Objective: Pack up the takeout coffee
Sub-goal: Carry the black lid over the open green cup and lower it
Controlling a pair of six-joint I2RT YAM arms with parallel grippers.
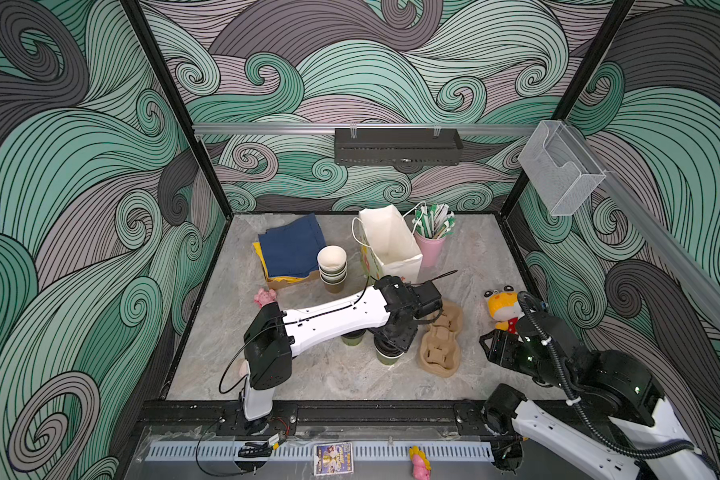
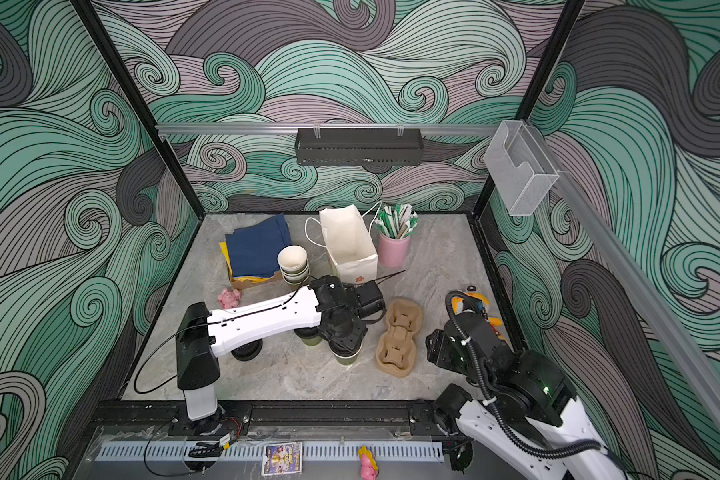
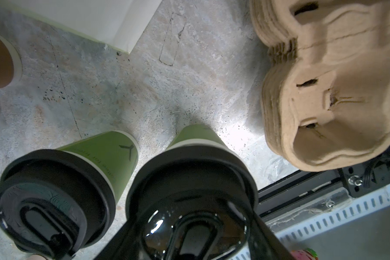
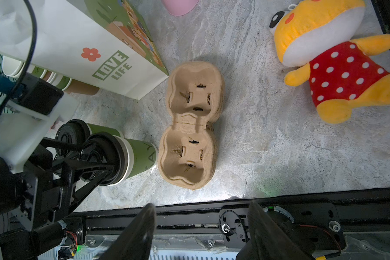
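Grey marbled surface (image 1: 350, 382), walled in by wave-patterned panels.

Left arm (image 1: 333, 316), white and black: reaches from the near-left edge toward mid-surface, wrist bent down over the cups. Right arm (image 1: 558, 357): folded at the near-right corner, above the surface.

White paper bag (image 1: 391, 245): stands upright and open-topped at far centre, "LOVE LIFE" printed on one side.

Navy napkins (image 1: 292, 249) over yellow ones in a shallow cardboard tray, left of the bag.

Yellow plush toy (image 4: 324, 56) in red polka dots: lies at the right edge.

Brown pulp carrier (image 1: 439, 349): two wells, both empty, right of centre, lengthwise near to far. Layered rim in the left wrist view, as of several nested.

Pink cup (image 1: 429, 249) of green-white straws, just right of the bag.

Stack of empty paper cups (image 1: 332, 266), just left of the bag.

Takeout coffee: right coffee cup (image 1: 388, 356) and left coffee cup (image 1: 353, 338), olive-green, black lids on. Both upright on the surface, just beside each other, just left of the carrier's near well, outside carrier and bag. Left coffee cup partly hidden under the arm in both top views.

Left gripper (image 4: 99, 157): down over the right coffee cup, jaws apart on either side of its lid, close against the rim. Clamped or merely alongside: cannot tell.

Right gripper (image 4: 200, 231): by the near-right edge, well apart from carrier and cups, jaws partly open.

Small pink toy (image 1: 265, 296) at the left, near the tray.
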